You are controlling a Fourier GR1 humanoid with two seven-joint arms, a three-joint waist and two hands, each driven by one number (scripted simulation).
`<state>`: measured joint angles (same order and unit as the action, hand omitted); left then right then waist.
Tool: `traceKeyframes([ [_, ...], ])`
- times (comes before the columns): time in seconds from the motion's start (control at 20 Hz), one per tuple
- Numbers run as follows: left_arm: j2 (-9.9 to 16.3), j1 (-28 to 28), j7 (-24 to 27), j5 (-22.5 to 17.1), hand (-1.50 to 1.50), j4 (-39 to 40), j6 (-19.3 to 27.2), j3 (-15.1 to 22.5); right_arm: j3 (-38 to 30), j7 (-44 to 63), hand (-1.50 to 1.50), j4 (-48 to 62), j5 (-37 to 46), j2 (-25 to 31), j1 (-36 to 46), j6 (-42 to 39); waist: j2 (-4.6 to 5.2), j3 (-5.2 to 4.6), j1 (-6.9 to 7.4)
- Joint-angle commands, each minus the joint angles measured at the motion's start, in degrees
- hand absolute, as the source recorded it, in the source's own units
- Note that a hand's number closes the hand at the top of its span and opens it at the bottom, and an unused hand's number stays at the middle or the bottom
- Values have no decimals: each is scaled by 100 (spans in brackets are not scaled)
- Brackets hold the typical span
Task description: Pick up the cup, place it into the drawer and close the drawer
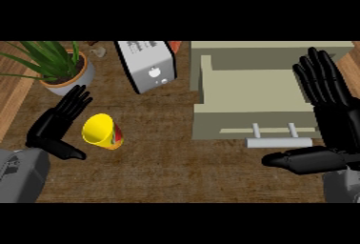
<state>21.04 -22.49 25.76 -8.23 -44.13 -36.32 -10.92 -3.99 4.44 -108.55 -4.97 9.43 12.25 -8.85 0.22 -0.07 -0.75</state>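
Note:
A yellow cup with a red and orange pattern stands upright on the wooden counter, left of centre. My left hand is right beside it on its left, fingers straight and thumb out, not curled round it. The beige drawer is pulled open at the upper right, its inside bare, with a pale handle at its front. My right hand hangs over the drawer's right side, fingers straight and pointing away, thumb stretched left below the handle.
A potted green plant stands at the upper left. A silver toaster-like appliance sits between the plant and the drawer. Bare wooden counter stretches across the front.

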Motion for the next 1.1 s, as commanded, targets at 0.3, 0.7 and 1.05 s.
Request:
traceKeyframes([
  [0.3,172,-128,2215,1115,-150,2133,187,266,-264,-100,-150,333,-133,125,324,-108,33,-8,-35],
  [0.7,-45,-580,2805,1321,-150,2924,624,312,-184,444,-150,-114,-229,116,402,-23,56,-23,-148],
  [1.05,-72,-804,2998,1255,-150,3134,569,234,-379,231,-150,337,-419,296,517,-294,96,-27,-172],
])
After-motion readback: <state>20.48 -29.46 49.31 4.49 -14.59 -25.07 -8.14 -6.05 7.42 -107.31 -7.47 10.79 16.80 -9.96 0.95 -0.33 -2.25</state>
